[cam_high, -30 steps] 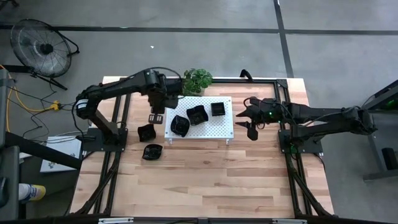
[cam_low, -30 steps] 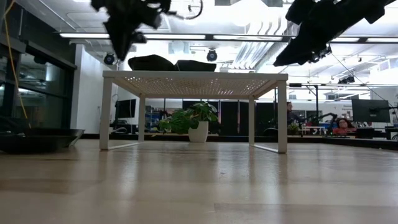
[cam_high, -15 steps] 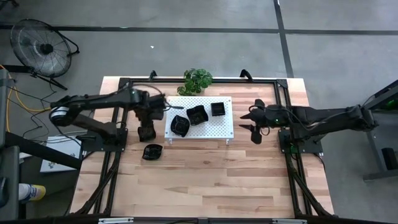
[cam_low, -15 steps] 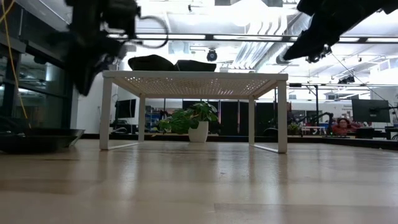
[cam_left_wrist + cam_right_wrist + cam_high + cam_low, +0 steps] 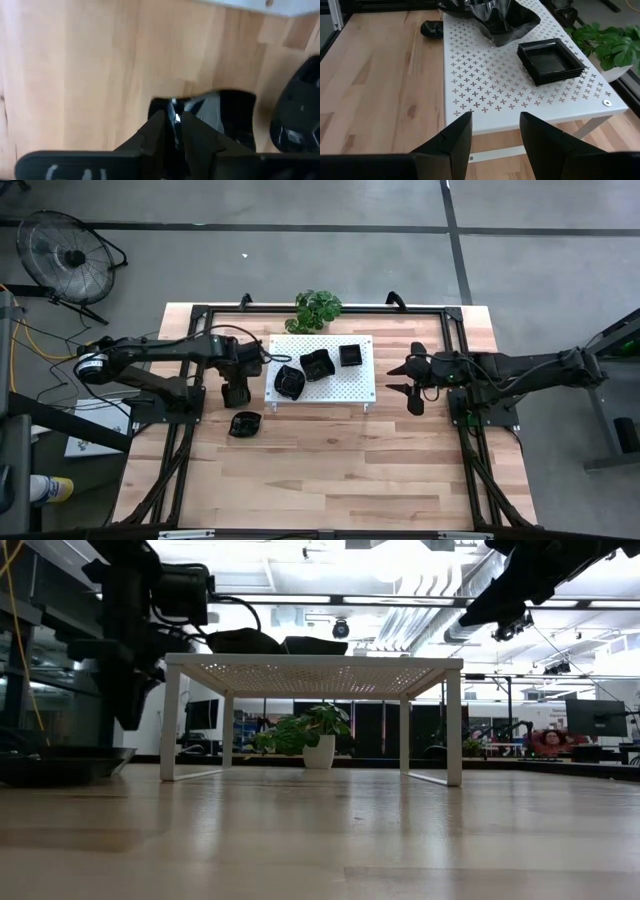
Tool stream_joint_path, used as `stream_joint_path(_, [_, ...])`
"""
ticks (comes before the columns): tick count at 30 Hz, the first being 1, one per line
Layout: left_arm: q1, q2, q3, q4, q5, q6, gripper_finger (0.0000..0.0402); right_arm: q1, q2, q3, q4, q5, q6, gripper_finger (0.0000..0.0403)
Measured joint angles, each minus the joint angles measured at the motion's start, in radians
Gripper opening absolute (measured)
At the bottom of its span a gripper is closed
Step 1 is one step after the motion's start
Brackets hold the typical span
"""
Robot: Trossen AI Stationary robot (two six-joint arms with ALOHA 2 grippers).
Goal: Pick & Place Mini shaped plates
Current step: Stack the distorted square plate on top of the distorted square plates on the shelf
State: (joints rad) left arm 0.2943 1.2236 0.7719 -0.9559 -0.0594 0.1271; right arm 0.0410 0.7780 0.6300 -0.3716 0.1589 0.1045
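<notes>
Left gripper [image 5: 172, 131] hovers above the rim of a glossy black square plate [image 5: 220, 117] on the pale wood table [image 5: 340, 460]; right gripper [image 5: 495, 131] hangs spread beside the white perforated board [image 5: 520, 85].

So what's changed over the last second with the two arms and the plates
The left claw swung from beside the white board out to the left and down toward the square plate on the table, its fingers now nearly closed above that plate's rim. The right claw drifted slightly right, still open. The plates on the board and the wavy plate stayed put.
</notes>
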Motion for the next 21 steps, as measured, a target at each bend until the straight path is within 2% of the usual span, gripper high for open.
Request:
stream_joint_path(3, [0.0, 0.0, 0.0, 0.03, -0.003, 0.014, 0.0078, 0.001, 0.0, 0.0, -0.001, 0.0, 0.001, 0.0161])
stream_joint_path(12, [0.001, 0.0, 0.0, -0.049, -0.088, -0.032, 0.0165, 0.001, 0.0, 0.0, -0.002, 0.0, 0.001, 0.0161])
stream_joint_path(21, [0.001, 0.0, -0.049, -0.016, -0.055, -0.046, 0.0159, 0.001, 0.0, 0.0, -0.002, -0.005, 0.001, 0.0161])
